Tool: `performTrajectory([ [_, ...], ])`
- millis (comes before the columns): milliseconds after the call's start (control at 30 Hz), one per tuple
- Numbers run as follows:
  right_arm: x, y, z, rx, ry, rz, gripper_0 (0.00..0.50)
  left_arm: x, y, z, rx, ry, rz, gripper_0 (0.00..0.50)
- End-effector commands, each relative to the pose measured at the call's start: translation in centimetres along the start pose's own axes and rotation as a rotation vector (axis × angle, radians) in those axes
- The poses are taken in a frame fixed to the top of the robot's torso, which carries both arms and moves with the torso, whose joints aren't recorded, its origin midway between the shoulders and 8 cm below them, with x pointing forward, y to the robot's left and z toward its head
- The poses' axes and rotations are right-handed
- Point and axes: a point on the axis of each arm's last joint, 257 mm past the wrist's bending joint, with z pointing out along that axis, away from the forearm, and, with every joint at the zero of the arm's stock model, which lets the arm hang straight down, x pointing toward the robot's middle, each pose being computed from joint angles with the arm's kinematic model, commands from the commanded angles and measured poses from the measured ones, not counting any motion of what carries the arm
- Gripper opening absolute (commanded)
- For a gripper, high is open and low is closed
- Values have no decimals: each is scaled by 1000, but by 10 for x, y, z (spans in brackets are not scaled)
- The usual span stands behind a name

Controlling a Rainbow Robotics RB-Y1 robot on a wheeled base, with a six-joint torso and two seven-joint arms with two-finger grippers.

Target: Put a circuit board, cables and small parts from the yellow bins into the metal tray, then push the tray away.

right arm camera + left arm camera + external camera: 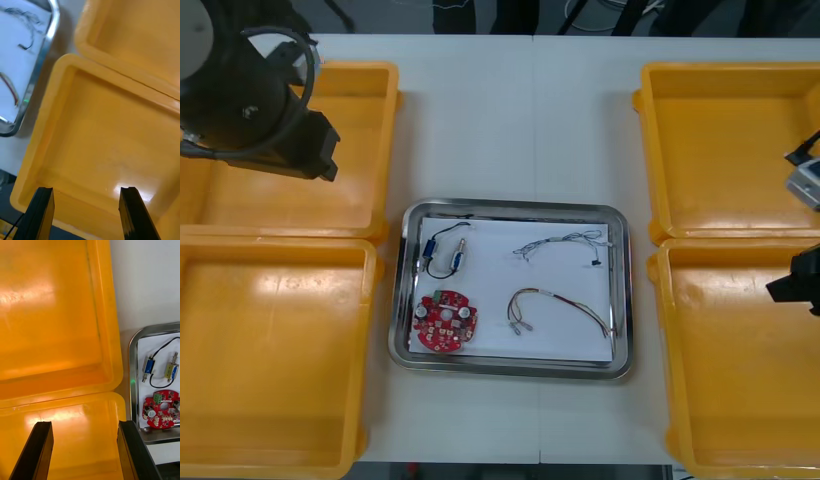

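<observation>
Four yellow bins (385, 130) are standing on the light table (510, 120), two at the left of the frame and two at the right. The metal tray (399, 300) is sitting between them at the centre of the frame, white inside.

The round red circuit board (446, 322) is lying flat in the lower left of the tray. Two small metal parts (426, 252) are lying just above it in the upper left, joined by a black cable (445, 272). The twisted blue and white cable (565, 243) is resting in the upper right of the tray, and the red and yellow cable (555, 305) is curving across the lower right.

The left arm (255, 95) is hanging over the upper left bin. The left gripper (84, 423) is holding its fingers wide apart with nothing between them, above the seam where the two left bins are meeting.

The right arm (800, 280) is showing at the right edge of the frame. The right gripper (86, 189) is also spread wide and holding nothing, over the lower right bin, beside the tray's corner.
</observation>
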Motion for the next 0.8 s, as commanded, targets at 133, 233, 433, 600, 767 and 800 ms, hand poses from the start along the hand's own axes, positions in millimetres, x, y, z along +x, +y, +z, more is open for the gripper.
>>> performTrajectory([
  [133,-31,55,-9,-30,-7,-272,500,13,53,-27,-37,-71,-139,500],
  [233,-41,76,-3,-51,-15,-351,500,20,68,-29,-45,-76,-163,500],
  [433,-55,114,16,-83,-37,-490,500,37,92,-31,-62,-82,-207,500],
  [600,-60,139,31,-91,-33,-596,500,52,108,-31,-76,-86,-229,500],
  [767,-61,167,50,-88,-33,-705,500,60,124,-36,-89,-102,-213,500],
  [800,-61,171,52,-92,-30,-718,500,61,125,-37,-89,-105,-217,500],
])
